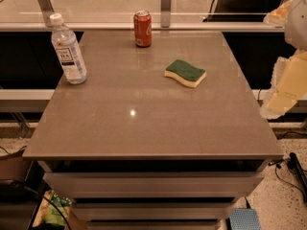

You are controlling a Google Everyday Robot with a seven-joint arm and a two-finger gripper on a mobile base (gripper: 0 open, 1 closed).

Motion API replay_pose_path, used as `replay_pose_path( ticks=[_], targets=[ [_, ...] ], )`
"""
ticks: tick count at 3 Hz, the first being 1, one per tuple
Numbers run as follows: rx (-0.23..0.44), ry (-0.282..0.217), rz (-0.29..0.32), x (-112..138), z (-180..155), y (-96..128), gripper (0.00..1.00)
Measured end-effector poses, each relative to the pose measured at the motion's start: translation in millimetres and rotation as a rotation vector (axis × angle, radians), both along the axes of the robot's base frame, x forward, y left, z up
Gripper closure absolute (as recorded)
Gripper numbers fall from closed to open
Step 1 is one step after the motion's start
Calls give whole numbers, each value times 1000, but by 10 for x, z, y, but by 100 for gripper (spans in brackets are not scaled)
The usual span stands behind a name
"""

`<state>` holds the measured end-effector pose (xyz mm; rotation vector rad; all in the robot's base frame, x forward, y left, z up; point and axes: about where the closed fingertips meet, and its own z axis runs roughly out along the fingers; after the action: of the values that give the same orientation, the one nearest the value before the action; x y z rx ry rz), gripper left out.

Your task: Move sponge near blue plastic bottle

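Count: 1 sponge, 1 blue plastic bottle, 1 red can, all on 1 bench, plus 1 end effector at the right edge of frame. Hard to see: the end effector is a pale, washed-out shape cut off by the right border, so can't tell whether it's open or closed, and nothing shows in it. Bottle label text is only partly legible and the can's print isn't readable. Sponge lies flat, green side up w/ yellow foam showing along its near edge, right of centre in the upper half of frame. It's to the left of the end effector, well apart and not touching; the end effector hangs off the bench's right side, approx level w/ the sponge or slightly lower in frame. Bottle stands upright at upper left near the bench's left edge, well apart from the sponge. Can stands upright at top centre.
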<state>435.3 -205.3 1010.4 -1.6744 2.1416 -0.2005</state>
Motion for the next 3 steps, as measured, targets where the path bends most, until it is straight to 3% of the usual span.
replay_pose_path(
  ticks=[1,3],
  targets=[
    [0,-3,-1,-1,13,4,0],
    [87,12,-76,157,84,44,0]
  ],
)
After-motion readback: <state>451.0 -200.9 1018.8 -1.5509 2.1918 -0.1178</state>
